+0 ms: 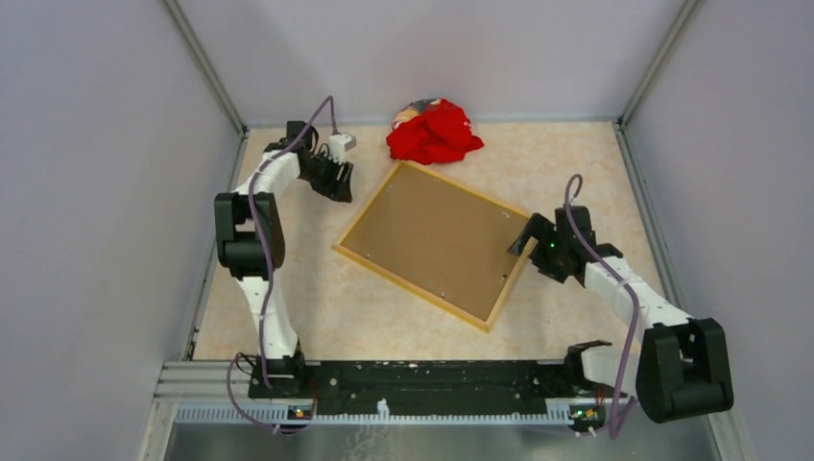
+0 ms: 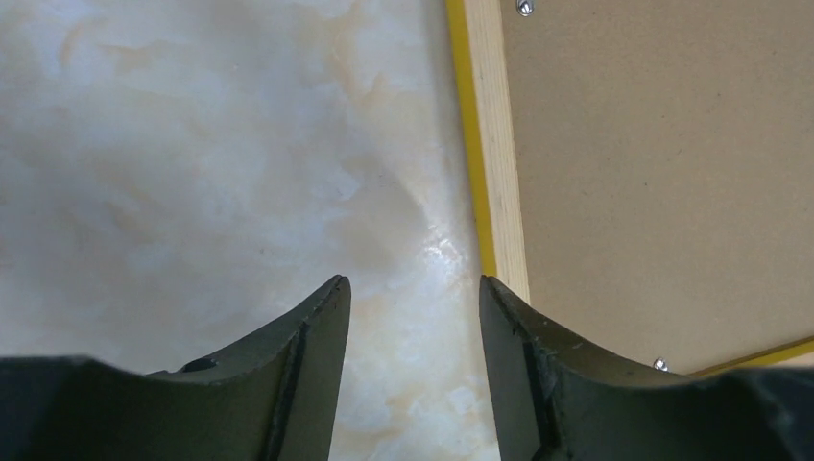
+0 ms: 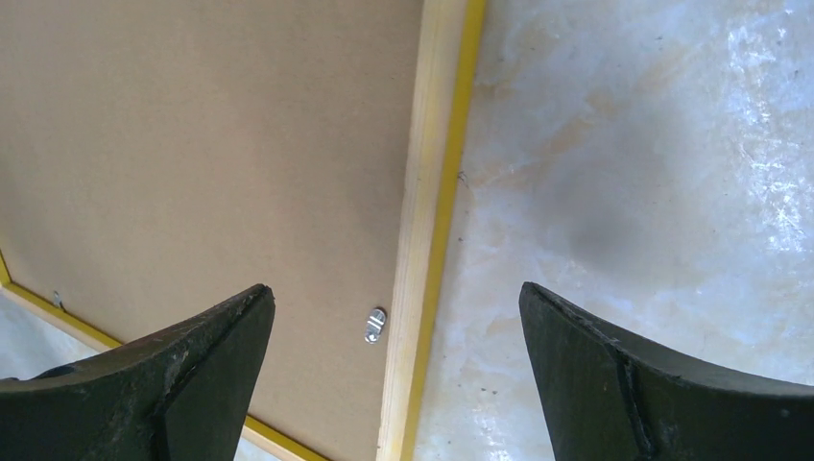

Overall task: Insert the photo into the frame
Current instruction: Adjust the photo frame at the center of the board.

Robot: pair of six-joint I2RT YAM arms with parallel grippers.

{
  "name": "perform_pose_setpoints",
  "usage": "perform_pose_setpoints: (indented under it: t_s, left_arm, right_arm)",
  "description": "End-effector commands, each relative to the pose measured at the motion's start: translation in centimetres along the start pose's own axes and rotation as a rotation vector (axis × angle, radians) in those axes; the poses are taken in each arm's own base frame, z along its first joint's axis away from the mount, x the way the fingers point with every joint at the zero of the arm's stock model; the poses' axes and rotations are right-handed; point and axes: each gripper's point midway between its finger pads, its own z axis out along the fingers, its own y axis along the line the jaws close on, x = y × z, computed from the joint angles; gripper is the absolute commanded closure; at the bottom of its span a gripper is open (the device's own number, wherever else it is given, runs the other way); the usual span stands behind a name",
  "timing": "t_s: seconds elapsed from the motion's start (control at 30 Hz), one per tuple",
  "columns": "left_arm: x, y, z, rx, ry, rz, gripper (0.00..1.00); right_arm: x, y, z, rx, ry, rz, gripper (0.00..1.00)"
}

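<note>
The frame (image 2: 499, 144) lies face down at the middle of the table (image 1: 576, 154), its pale wood back up and a brown backing panel (image 1: 432, 230) sitting in it. I see no photo anywhere, and whether it lies under the panel I cannot tell.

The right gripper (image 3: 395, 293) hangs with its fingers spread wide, straddling the frame's right rail. If it pinched that thin rail and lifted alone, I'd expect the frame to swing or slip, and the panel could drop out if the clips (image 3: 374, 325) aren't turned home.

The left gripper (image 2: 413, 288), fingers apart and empty, hovers over bare table just beside the frame's left rail. Coming down there could shove the frame.

Count: one frame, one panel, one red cloth (image 1: 437, 133) at the far edge, two grippers. The clips are too small to count surely.
</note>
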Motion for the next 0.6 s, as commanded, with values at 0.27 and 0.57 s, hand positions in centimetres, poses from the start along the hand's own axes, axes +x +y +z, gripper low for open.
perform_pose_setpoints:
  t_s: [0.27,0.57]
  left_arm:
    - [1.8,-1.5,3.2,0.079,0.029,0.009,0.57]
    - [7.5,-7.0,4.5,0.241,0.192,0.123,0.81]
  right_arm:
    - [-2.1,1.8,3.0,-0.134,-0.011,0.110,0.01]
    - [-4.3,2.8,5.8,-0.196,0.057,0.158,0.01]
